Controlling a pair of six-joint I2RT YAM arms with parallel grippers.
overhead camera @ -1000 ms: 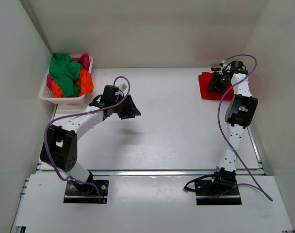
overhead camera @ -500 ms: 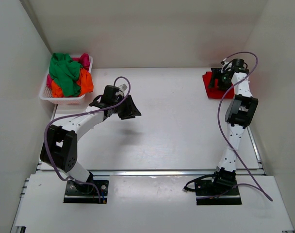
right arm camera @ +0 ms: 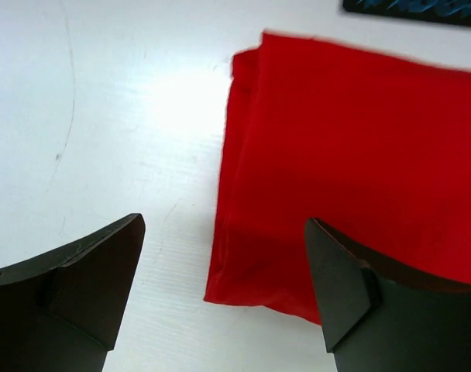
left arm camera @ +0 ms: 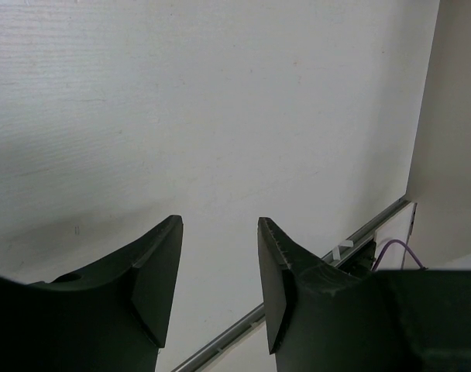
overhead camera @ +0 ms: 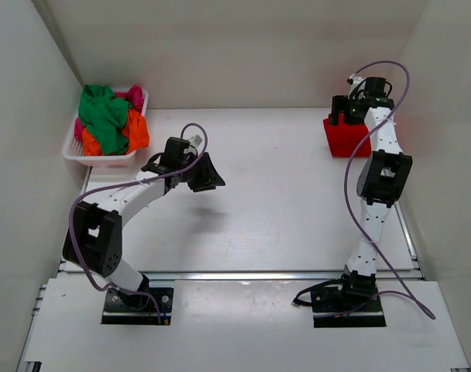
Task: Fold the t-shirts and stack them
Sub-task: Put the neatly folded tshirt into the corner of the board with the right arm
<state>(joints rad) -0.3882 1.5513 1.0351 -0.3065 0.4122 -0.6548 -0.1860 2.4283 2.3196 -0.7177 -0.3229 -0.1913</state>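
One red shirt (overhead camera: pixel 346 139) lies folded at the far right of the tabletop (overhead camera: pixel 282 201). The right end effector (overhead camera: pixel 340 107) hangs over it, spread wide and gripping nothing; its wrist view shows the fold's corner below the gap. The left end effector (overhead camera: pixel 205 172) is open too, over bare tabletop. Green, orange and pink shirts (overhead camera: pixel 105 118) sit heaped in the basket (overhead camera: pixel 74 153). The heap looks tangled, so pulling one may drag others out. A low pass could scuff the red fold open.

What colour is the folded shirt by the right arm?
The folded t-shirt is plain red, clearest in the right wrist view.
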